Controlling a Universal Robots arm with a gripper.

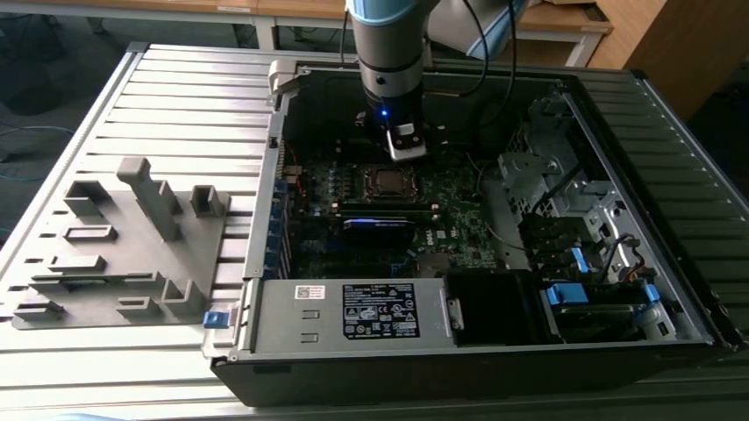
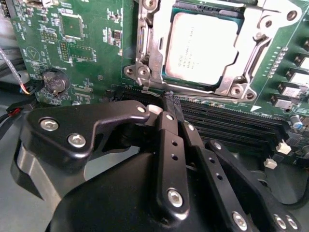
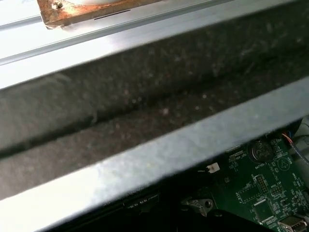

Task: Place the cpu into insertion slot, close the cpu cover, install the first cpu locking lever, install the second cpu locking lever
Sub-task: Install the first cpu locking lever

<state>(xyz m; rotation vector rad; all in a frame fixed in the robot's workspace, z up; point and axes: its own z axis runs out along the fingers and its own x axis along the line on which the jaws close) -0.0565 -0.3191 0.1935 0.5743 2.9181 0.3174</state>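
Observation:
The cpu (image 2: 203,48), a grey square chip, lies flat in the insertion slot (image 2: 207,5) on the green motherboard. The cpu cover (image 2: 153,46), a shiny silver frame, lies down around the chip's edges. A thin metal lever (image 2: 143,63) runs along one side of the frame; I cannot tell whether it is latched. My gripper (image 2: 170,99) hangs just beside the socket, over the memory slots, with its black fingers (image 2: 166,125) shut and nothing between them. In the exterior view the gripper (image 1: 406,151) hovers just behind the cpu (image 1: 387,181).
Black memory slots (image 2: 227,121) run beside the socket and a coin battery (image 2: 54,82) sits on the board. The case walls (image 3: 145,159) ring the board. A labelled metal box (image 1: 351,311) fills the front. A grey fixture tray (image 1: 117,246) lies at the exterior view's left.

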